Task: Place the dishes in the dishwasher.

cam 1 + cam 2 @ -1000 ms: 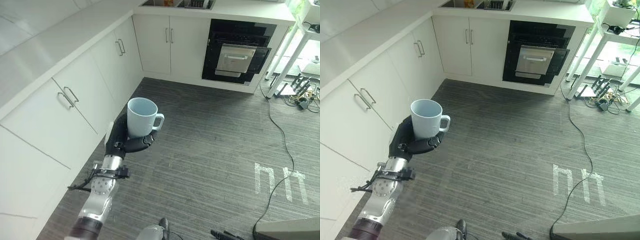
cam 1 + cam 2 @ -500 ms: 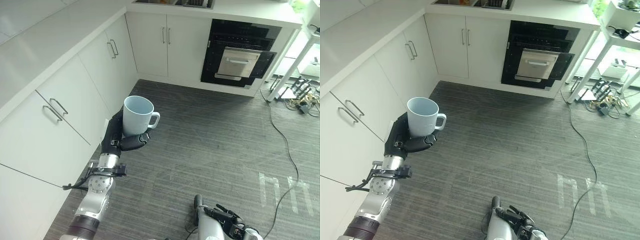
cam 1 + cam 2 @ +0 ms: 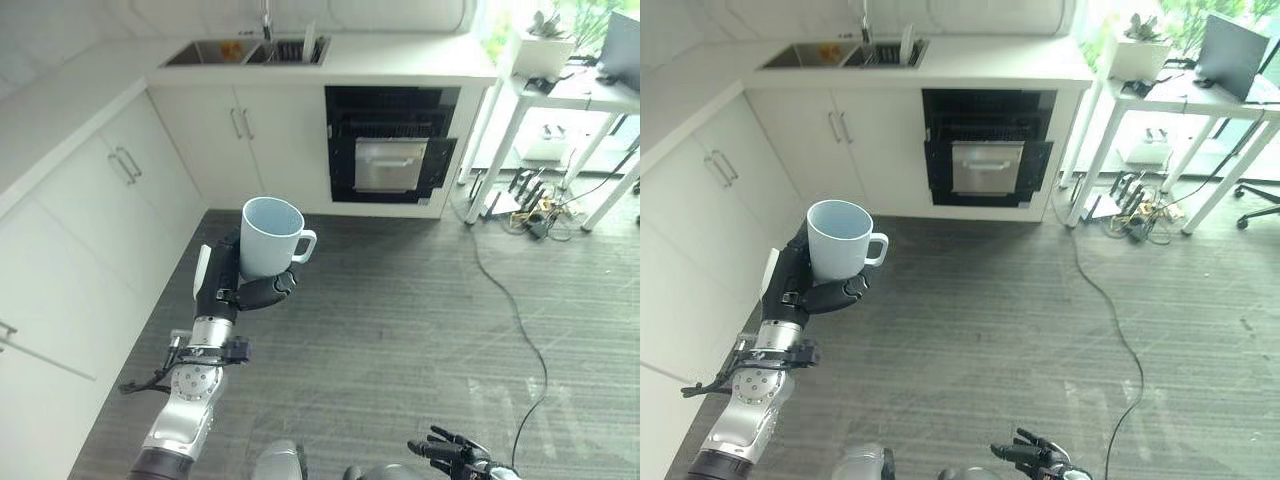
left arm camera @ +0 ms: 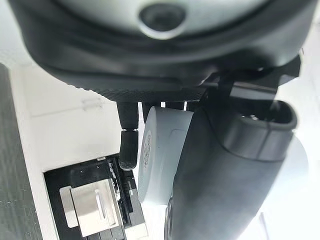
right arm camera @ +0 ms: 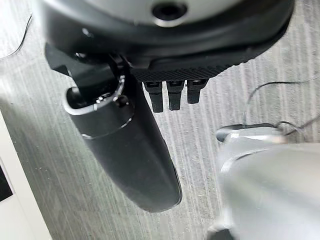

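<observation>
The pale mug (image 3: 271, 236) was held upright in the curled fingers of the left hand (image 3: 232, 285), well short of the open dishwasher (image 3: 390, 152) ahead; it was best carried level, its handle kept clear.

The left hand (image 3: 232, 287) is finished in matte black, with segmented fingers, and a white strip stands along its outer edge. It is joined by a dark collar (image 3: 207, 350), hung with thin black wires, to a rounded silver-grey forearm (image 3: 185, 425). The right hand (image 3: 1032, 455) is likewise black; its thumb (image 5: 132, 150) is smooth, with a metal-edged base.
</observation>
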